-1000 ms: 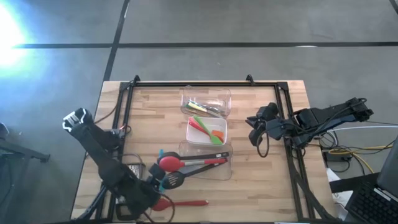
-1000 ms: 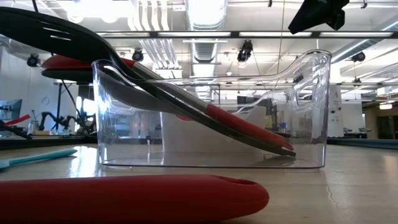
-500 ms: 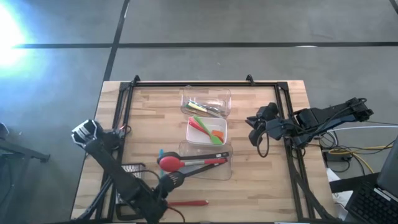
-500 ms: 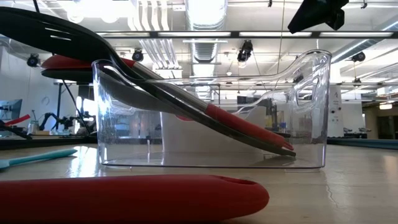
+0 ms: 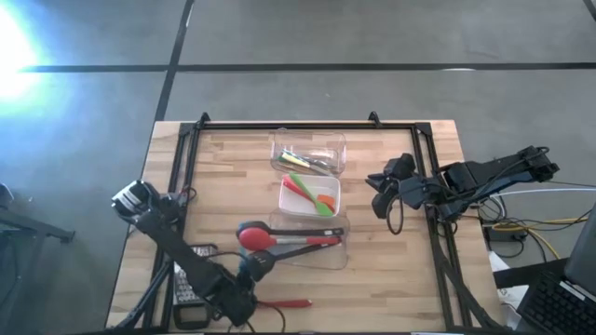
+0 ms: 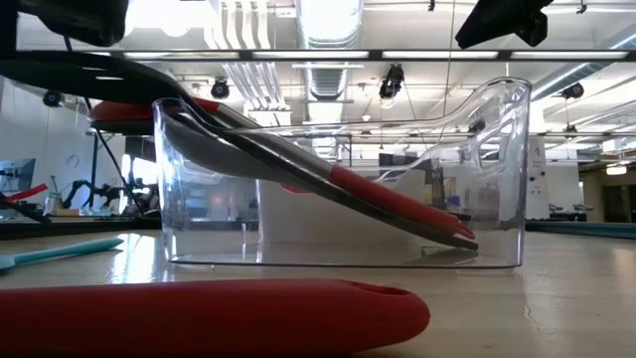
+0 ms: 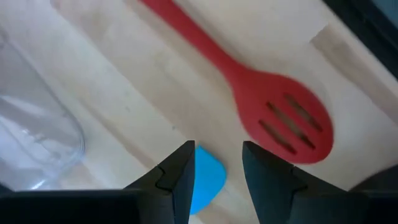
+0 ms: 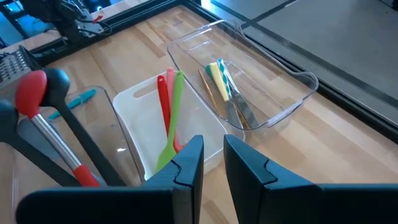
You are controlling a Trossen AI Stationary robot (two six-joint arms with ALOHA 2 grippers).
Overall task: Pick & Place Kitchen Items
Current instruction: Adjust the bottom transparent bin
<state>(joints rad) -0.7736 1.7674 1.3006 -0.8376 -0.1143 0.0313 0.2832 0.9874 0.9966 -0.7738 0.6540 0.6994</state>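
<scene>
We are counting three tubs in a row down the middle of the wooden worktop (image 5: 233, 186). The far tub (image 5: 308, 154) is holding a few slim small tools (image 8: 225, 87); the middle tub (image 5: 310, 196) is holding green, red and orange tools (image 5: 312, 191); the near tub (image 5: 307, 240) is carrying a red spoon (image 5: 253, 240) and two black long-handled utensils (image 8: 65, 118), heads sticking out over its left end. One red slotted spoon (image 7: 273, 112) and one teal tool (image 7: 205, 180) are lying loose on the worktop near the front edge, beside a steel grater (image 5: 186, 279). Our left gripper (image 7: 214, 171) is hovering over the teal tool, jaws narrowly apart and empty. Our right gripper (image 8: 211, 162) is waiting at the right side, jaws narrowly apart, empty. Ceiling ducts and lights are showing beyond.
</scene>
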